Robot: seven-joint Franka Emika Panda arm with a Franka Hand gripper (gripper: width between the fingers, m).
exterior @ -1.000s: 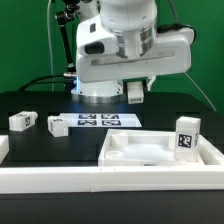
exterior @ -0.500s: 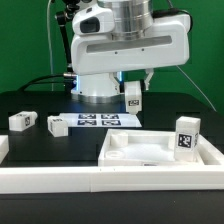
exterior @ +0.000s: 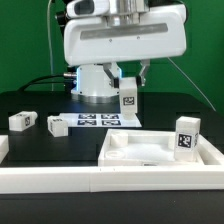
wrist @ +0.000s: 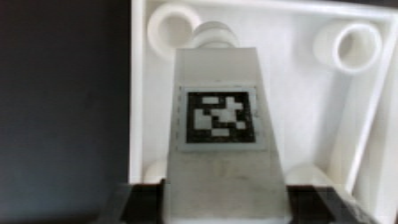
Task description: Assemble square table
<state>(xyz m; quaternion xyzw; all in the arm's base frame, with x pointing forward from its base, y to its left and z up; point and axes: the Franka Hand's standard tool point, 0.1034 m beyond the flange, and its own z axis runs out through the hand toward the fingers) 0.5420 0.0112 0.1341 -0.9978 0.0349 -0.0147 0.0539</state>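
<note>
My gripper (exterior: 128,84) hangs above the table, shut on a white tagged leg (exterior: 128,99), its fingers (exterior: 114,73) on either side. In the wrist view the held leg (wrist: 222,110) points down at the square table top (wrist: 338,100), over one corner of it. The white top (exterior: 150,158) lies at the front in the exterior view's right half, rim up. A second leg (exterior: 186,135) stands upright at its right corner. Two more legs (exterior: 22,121) (exterior: 58,125) lie on the black surface to the exterior view's left.
The marker board (exterior: 100,120) lies flat below the arm's base. A long white rail (exterior: 50,180) runs along the front edge. A green wall stands behind the robot.
The arm's body has risen. The held leg has drifted slightly toward the exterior view's left. The other legs and the top have not moved.
</note>
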